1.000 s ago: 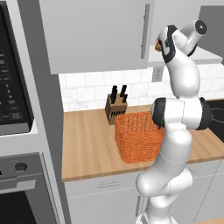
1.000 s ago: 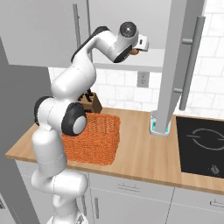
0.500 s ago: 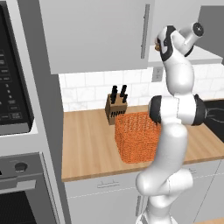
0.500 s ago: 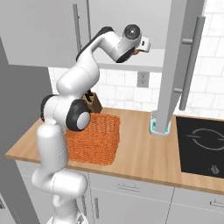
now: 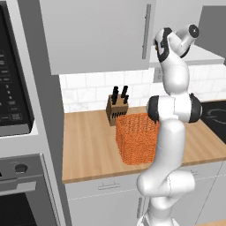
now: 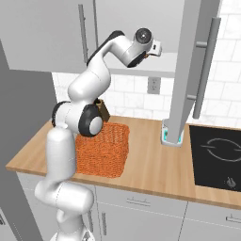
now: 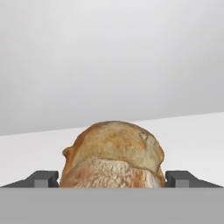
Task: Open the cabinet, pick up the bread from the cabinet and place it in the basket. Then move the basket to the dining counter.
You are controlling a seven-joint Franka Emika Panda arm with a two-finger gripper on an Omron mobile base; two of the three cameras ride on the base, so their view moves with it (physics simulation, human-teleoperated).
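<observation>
Left base view. The arm reached up to the open cabinet [image 5: 194,55], its wrist at shelf height; the pincer itself was masked by the wrist, so its grip could not be read here. The basket [image 5: 137,137] stood on the wood worktop [image 5: 88,145] just in front of a knife block [image 5: 117,108], well below the hand. White tile backed the worktop, and an oven column closed the left side.

Right base view. The cabinet door [image 6: 190,70] hung open, edge-on, near the arm's path; a wide swing on withdrawal could probably strike it. A dark hob [image 6: 216,150] lay to the right of the basket [image 6: 103,148].

Hand view. The bread [image 7: 113,155] sat on the white shelf [image 7: 192,135] between the two fingertips [image 7: 41,178] of the pincer [image 7: 113,180], which stood apart on either side of the bun, close to its flanks; whether they pressed it could not be told. The likely risks were these: the bun's domed crust could slip if gripped low and shallow, and a loosely held bun could fall to the worktop beside the basket during the long descent.
</observation>
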